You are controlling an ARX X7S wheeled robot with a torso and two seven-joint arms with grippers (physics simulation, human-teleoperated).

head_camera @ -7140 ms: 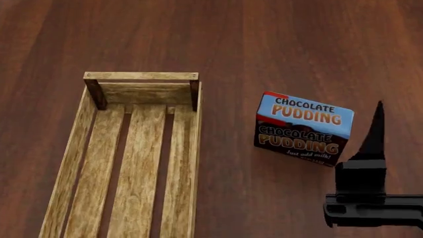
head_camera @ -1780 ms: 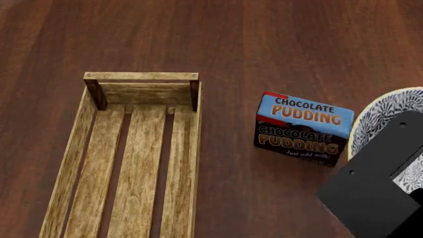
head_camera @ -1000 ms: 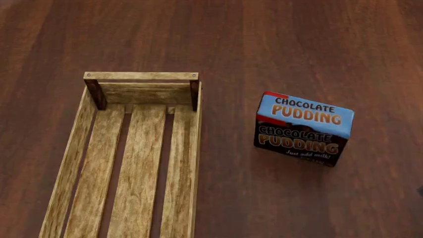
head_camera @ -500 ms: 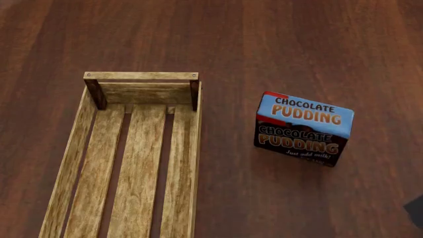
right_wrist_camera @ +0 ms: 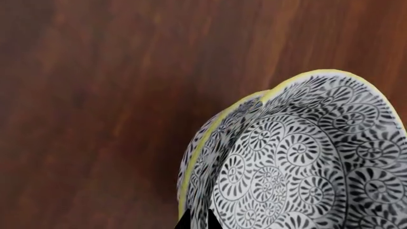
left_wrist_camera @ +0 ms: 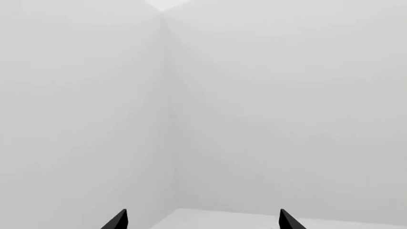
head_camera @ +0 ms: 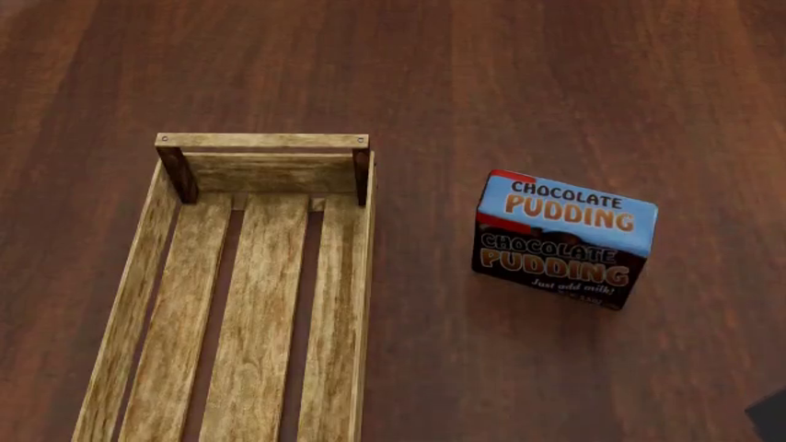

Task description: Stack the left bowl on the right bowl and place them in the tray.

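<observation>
Two black-and-white patterned bowls with yellow rims are nested, the inner bowl [right_wrist_camera: 299, 162] sitting in the outer bowl [right_wrist_camera: 202, 143]. My right gripper [right_wrist_camera: 198, 223] is shut on their stacked rims and holds them above the dark wood table [right_wrist_camera: 95, 119]. In the head view the bowls are out of view; only a dark bit of the right arm [head_camera: 768, 422] shows at the bottom right corner. The light-wood tray [head_camera: 260, 141] lies at the left, with nothing in it. My left gripper [left_wrist_camera: 201, 222] is open and empty, facing white walls.
A blue-and-brown chocolate pudding box [head_camera: 565, 239] stands on the table [head_camera: 491, 74] to the right of the tray, between the tray and the right arm.
The right arm and the bowl, seen at the head view's right edge earlier, dropped out of that view. Only a dark corner of the arm shows now. Tray and box have not moved.
</observation>
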